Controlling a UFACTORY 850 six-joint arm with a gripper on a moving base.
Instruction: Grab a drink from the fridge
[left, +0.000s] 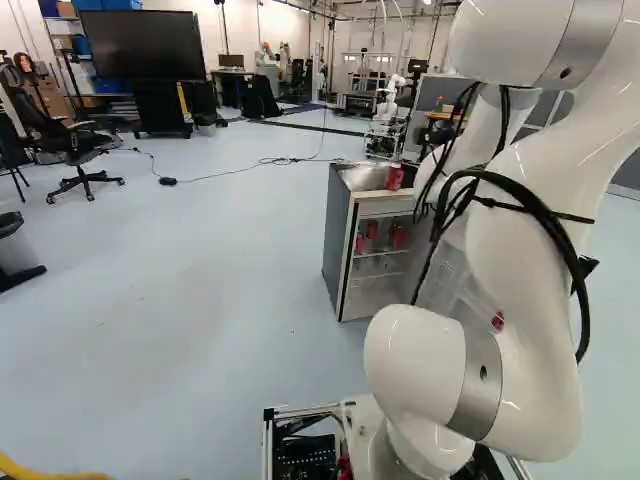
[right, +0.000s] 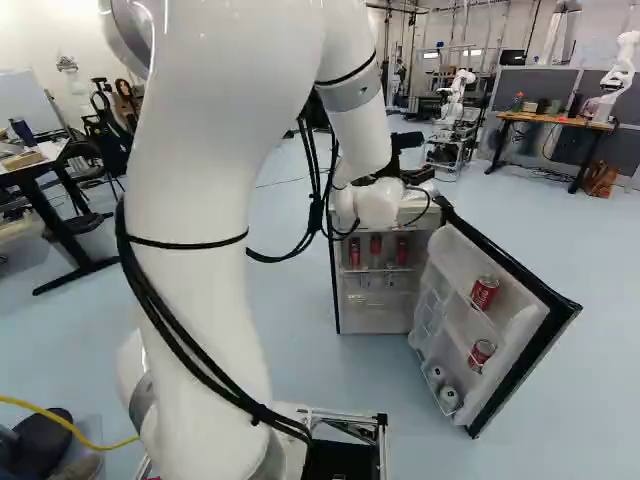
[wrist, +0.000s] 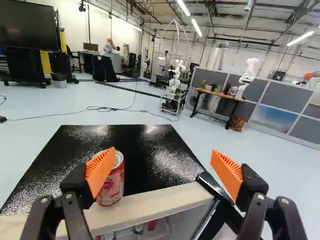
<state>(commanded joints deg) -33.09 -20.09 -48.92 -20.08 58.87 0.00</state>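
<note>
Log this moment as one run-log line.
task: grab drink | fridge door: open, red cans on its shelves | jaws: open | red soda can: on fridge top, beside one jaw, not gripped

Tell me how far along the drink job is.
The door is open and a can stands on the fridge, perhaps already taken out. Nothing is in hand: the gripper is open. Gripping a drink looks left, unless that can completes it.
</note>
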